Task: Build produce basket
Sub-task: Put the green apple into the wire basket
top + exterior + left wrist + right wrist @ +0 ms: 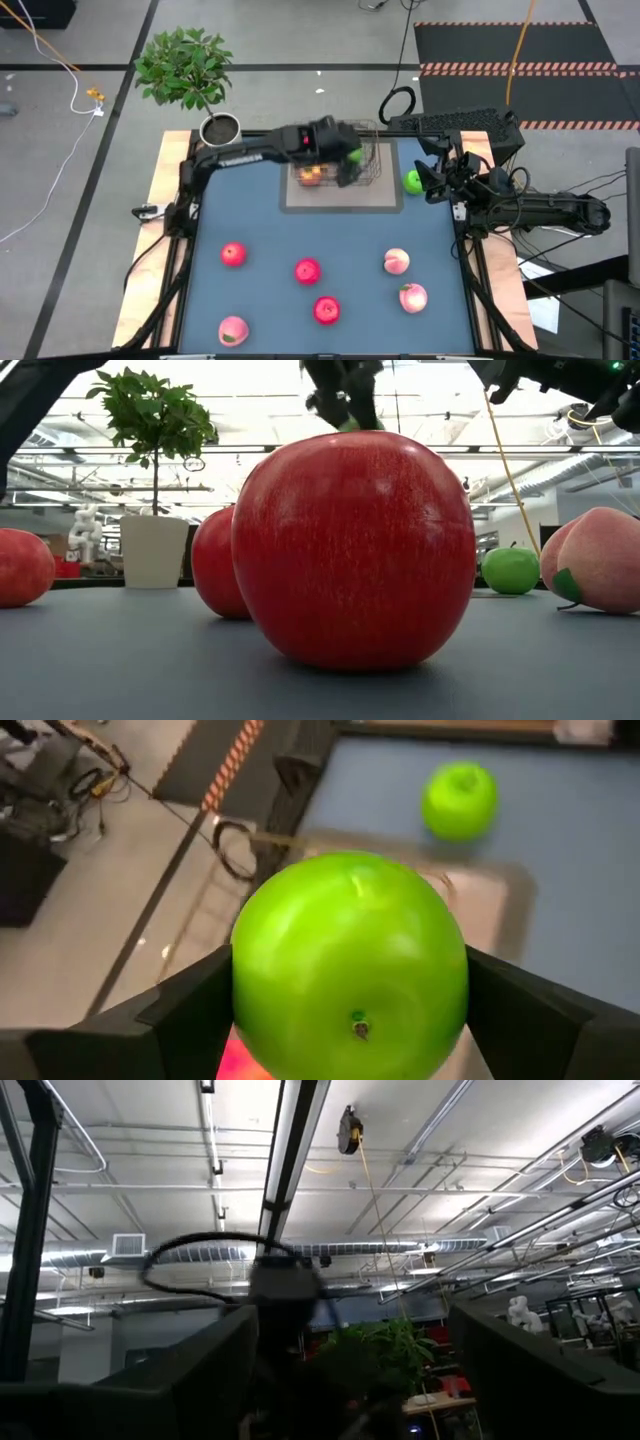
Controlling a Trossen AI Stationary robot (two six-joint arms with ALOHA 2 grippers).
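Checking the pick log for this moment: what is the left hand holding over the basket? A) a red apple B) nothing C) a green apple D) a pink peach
C: in the left wrist view the left hand clamps a green apple between its fingers, above the basket.

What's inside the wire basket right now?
The basket shows reddish-orange fruit inside. The left gripper, holding a green apple above it, covers the rest, so no count.
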